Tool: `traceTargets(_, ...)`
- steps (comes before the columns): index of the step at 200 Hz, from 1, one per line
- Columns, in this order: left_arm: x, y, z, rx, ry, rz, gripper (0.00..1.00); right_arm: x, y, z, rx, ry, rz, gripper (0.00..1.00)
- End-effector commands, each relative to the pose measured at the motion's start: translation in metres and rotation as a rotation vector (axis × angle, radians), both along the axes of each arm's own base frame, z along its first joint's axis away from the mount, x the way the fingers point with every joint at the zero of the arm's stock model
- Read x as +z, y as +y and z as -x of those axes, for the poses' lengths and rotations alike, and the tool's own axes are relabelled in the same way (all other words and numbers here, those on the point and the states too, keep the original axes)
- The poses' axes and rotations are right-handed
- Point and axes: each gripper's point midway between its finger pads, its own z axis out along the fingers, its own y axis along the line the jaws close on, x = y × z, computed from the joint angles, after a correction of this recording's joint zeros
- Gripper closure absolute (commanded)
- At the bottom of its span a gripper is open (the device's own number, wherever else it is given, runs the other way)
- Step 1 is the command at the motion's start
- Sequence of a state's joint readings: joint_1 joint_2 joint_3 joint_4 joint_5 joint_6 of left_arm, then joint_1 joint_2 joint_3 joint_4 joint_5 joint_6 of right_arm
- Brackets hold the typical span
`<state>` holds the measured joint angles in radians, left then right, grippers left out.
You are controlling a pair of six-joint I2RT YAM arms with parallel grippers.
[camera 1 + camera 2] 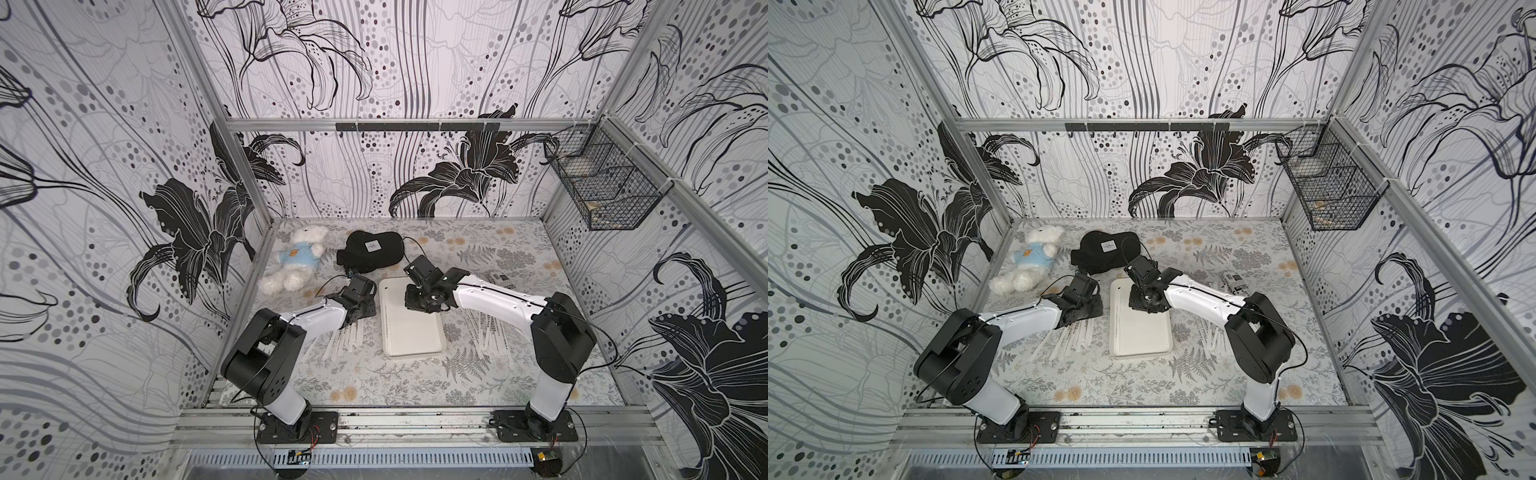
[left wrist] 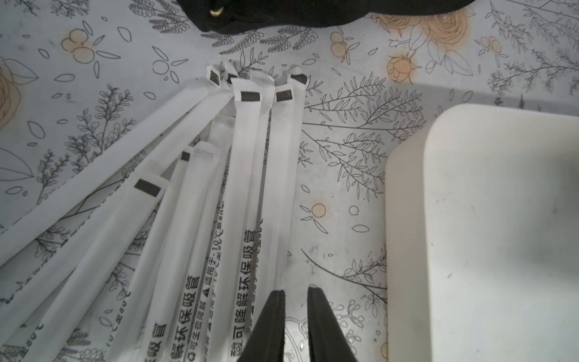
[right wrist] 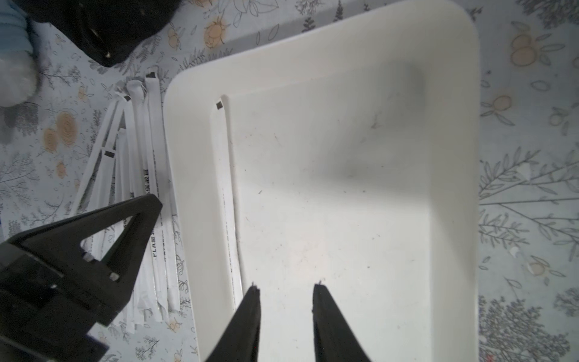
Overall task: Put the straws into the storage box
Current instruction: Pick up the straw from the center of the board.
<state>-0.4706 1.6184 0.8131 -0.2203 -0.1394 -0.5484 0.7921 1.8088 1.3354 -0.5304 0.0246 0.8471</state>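
Several white paper-wrapped straws (image 2: 194,219) lie fanned on the floral tabletop left of the white storage box (image 2: 485,235). My left gripper (image 2: 296,291) hangs low at the pile's right edge, its jaws a narrow gap apart. Only tabletop shows between them, and one finger (image 2: 269,326) overlaps the outermost straw. My right gripper (image 3: 286,288) is open over the storage box (image 3: 454,156) and holds nothing. One straw (image 3: 227,194) lies inside along the wall nearest the pile. In both top views a second pile of straws (image 1: 490,332) (image 1: 1208,336) lies right of the box (image 1: 411,332).
A white teddy bear in blue (image 1: 295,259) and a black cloth item (image 1: 372,251) lie behind the box. A short printed tube (image 1: 500,280) sits at the right. A black wire basket (image 1: 602,183) hangs on the right wall.
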Motion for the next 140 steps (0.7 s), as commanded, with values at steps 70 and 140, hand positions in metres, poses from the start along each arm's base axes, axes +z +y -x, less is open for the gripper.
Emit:
traceTargets(70, -0.017, -0.005, 0.002, -0.035, 0.046, -0.11, 0.82, -0.002, -0.007, -0.001, -0.006, -0.037, 0.001, 0.69)
traceTargets(140, -0.004, -0.013, 0.005, -0.046, 0.041, -0.029, 0.86, -0.004, -0.01, -0.001, -0.004, -0.04, 0.007, 0.69)
